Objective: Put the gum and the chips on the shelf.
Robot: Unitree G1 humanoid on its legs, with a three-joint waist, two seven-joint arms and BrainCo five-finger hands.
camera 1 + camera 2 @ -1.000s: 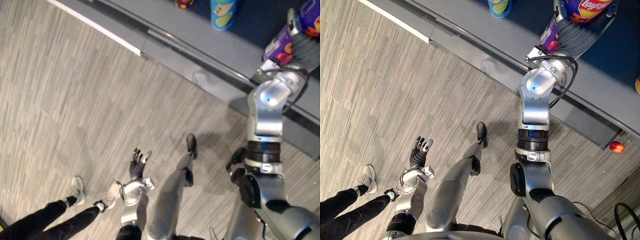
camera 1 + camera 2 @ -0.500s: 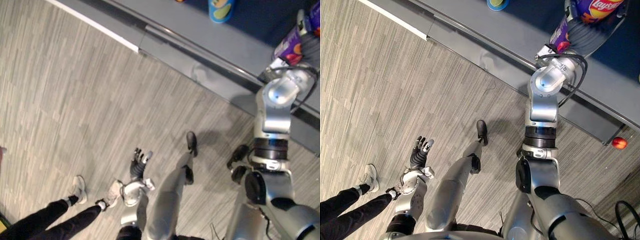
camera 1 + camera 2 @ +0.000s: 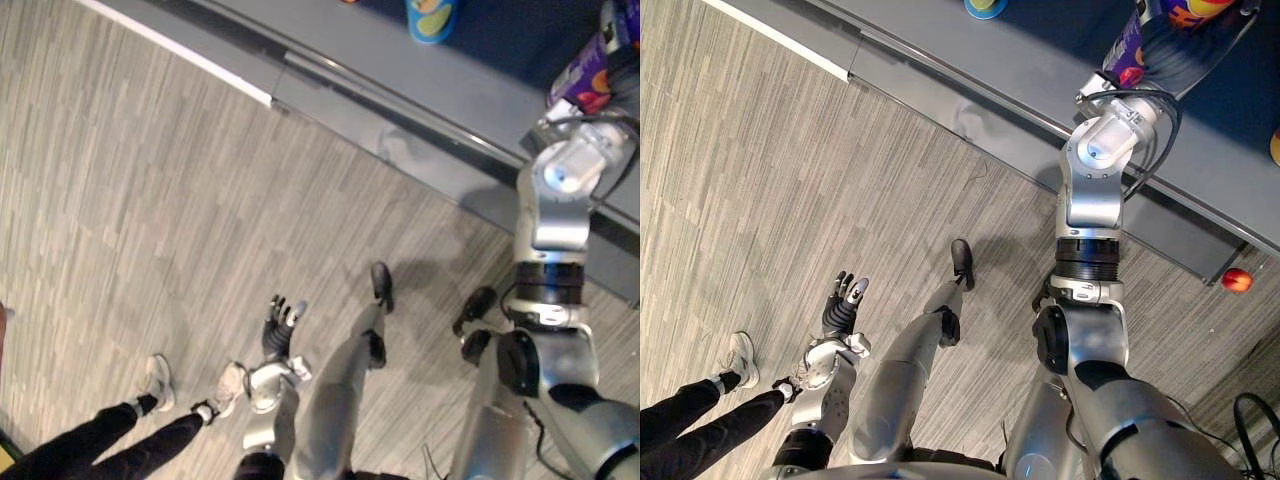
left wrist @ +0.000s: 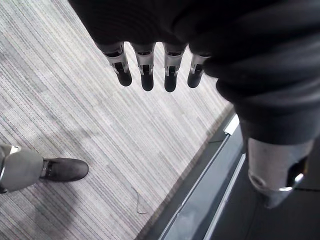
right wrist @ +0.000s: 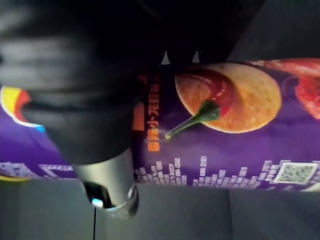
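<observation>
Your right hand (image 5: 75,90) holds the purple chips tube (image 5: 225,150) above the shelf (image 3: 1060,25), its thumb (image 5: 107,192) lying across the tube. Your left hand (image 3: 280,325) hangs low over the floor (image 3: 150,200), fingers straight.

We see the chips tube (image 5: 225,110), purple with a picture of a round chip and a red chili, tilted at the upper right of the head views over the grey shelf (image 3: 1030,70). The right hand (image 5: 105,180) grips its middle. We cannot tell whether it touches the shelf.
</observation>
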